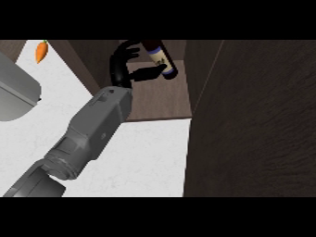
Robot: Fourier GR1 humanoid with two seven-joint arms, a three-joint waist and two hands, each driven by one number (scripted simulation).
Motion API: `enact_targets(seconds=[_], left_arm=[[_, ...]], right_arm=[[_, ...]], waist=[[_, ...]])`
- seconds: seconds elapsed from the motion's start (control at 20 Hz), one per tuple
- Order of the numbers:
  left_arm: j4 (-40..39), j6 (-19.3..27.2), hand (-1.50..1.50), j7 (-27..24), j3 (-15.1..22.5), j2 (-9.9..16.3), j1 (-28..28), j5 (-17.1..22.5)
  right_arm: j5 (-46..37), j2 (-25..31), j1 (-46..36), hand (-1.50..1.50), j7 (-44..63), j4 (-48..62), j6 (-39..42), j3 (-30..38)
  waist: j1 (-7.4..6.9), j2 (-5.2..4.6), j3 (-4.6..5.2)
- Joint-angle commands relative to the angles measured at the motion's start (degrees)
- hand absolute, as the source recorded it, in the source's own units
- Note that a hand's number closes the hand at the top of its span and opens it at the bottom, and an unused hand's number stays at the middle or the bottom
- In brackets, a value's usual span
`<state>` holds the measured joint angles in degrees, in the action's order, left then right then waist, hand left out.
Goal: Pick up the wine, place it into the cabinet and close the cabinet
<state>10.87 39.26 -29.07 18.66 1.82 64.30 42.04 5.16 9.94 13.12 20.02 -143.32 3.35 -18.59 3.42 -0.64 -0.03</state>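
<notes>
Head view: left hand [127,69] holds wine [161,60] inside open cabinet [164,104].

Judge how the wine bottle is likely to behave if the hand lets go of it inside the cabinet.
The wine bottle looks rigid, so it should not flex in the hand. It is tall and narrow, and held tilted, so it may tip unless stood upright first. Its round body would probably roll on the cabinet floor if it fell over.

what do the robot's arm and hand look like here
One arm shows: a grey forearm built of boxy, smooth segments with a rounded joint lower down. It ends in a black hand with slim, glossy black fingers and a thumb. No cables or markings are visible.
</notes>
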Motion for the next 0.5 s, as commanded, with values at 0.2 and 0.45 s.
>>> enact_targets(seconds=[0.2, 0.45], left_arm=[[-5.32, 1.88, -1.50, 1.70, -0.75, 2.04, 4.14, -1.89], [-5.91, -0.99, -1.50, 1.20, -0.46, 3.17, 2.54, -3.16]], right_arm=[[2.63, -0.21, 2.28, -1.50, 3.69, -8.66, -0.28, -1.88], [3.83, 0.40, 2.69, -1.50, 3.39, -8.25, 0.65, -0.58]], waist=[[0.68, -0.44, 0.10], [-0.24, -0.24, 0.07]])
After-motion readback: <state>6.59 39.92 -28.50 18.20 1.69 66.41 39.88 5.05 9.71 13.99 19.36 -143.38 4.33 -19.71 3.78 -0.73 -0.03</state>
